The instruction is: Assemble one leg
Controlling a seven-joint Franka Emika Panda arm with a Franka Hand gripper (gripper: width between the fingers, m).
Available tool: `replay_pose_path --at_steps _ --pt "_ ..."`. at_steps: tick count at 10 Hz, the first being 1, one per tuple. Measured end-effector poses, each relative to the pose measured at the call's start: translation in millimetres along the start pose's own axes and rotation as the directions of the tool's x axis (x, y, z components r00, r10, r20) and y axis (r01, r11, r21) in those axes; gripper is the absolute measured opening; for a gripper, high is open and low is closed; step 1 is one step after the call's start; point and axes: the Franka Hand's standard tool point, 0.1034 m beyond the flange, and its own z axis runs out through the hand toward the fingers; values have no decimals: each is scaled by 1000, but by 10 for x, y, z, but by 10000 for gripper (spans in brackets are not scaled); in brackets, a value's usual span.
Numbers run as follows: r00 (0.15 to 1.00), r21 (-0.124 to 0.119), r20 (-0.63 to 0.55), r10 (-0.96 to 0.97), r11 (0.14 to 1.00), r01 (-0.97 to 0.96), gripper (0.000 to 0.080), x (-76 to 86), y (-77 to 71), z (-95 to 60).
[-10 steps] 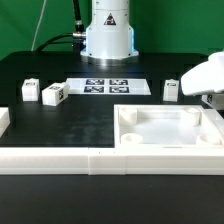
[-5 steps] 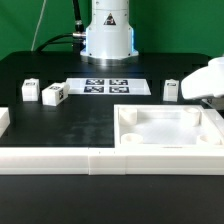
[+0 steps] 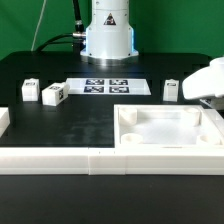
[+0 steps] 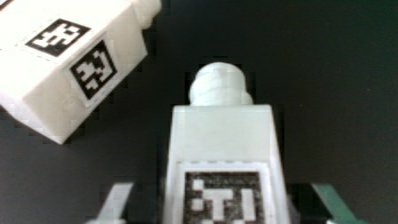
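wrist view shows the leg [image 4: 222, 150] lying lengthwise on the dark table [image 4: 338, 70], with its rounded tip [image 4: 221, 84] pointing away from the camera and a square tag on its near upper face. the end effector [image 4: 222, 200] is closed on the leg: its two fingers [image 4: 121, 200] stand one on either side of the leg, with a dark finger pad against each side. a second leg [image 4: 80, 60], two tags showing, lies askew near the first and apart from it. in the exterior view the end effector is hidden behind the white arm housing [image 3: 205, 80] at the exterior view's right, beyond the tray-like part [image 3: 170, 125]. one small tagged post [image 3: 172, 90] shows just beside the housing; i cannot tell which of the two legs it is. a third post [image 3: 29, 91] and a fourth post [image 3: 53, 95] stand to the exterior view's left of the marker board [image 3: 105, 87].
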Motion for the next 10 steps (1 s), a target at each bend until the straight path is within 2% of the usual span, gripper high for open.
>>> replay_pose_path --at_steps 5,6,7,8,10 --pt "1000 0 -3 -25 1000 25 287 -2 24 -21" --pt "997 1 -23 -72 997 72 287 -59 103 -134" --pt "995 -17 -48 -84 996 83 287 -160 171 -257" --pt "991 -21 -63 -117 993 116 287 -282 239 -374" --pt "989 -7 -52 -135 991 135 287 -507 433 -595"
